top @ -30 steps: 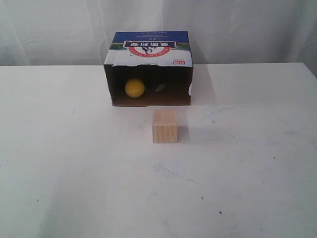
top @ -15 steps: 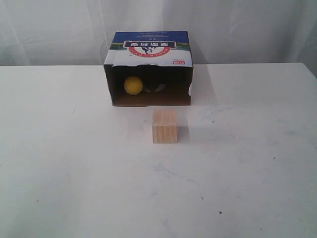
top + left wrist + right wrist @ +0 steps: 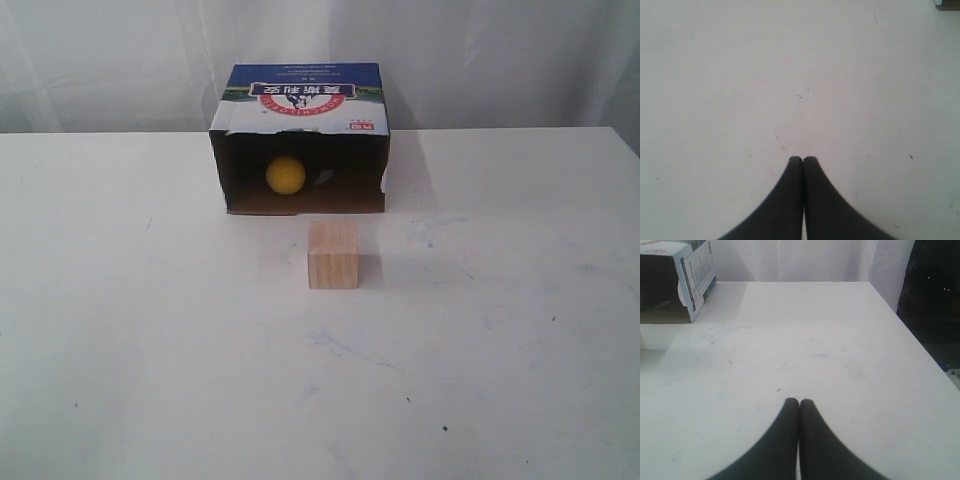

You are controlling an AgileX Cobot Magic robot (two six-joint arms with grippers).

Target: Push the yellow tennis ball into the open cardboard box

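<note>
The yellow tennis ball [image 3: 286, 175] lies inside the open cardboard box [image 3: 300, 95], in the dark interior left of its middle. The box stands at the back of the white table, its opening facing the front; its side also shows in the right wrist view [image 3: 695, 270]. My left gripper [image 3: 803, 159] is shut with nothing in it, over bare table. Likewise shut and holding nothing, my right gripper [image 3: 799, 401] hovers over the table, well away from the box. Neither arm appears in the exterior view.
A pale wooden cube [image 3: 333, 254] stands on the table just in front of the box opening. White curtains hang behind the table. The table's right edge [image 3: 920, 347] shows in the right wrist view.
The ball has rolled a little to the right inside the box, after first drifting slightly deeper. The cube and box have not moved.
</note>
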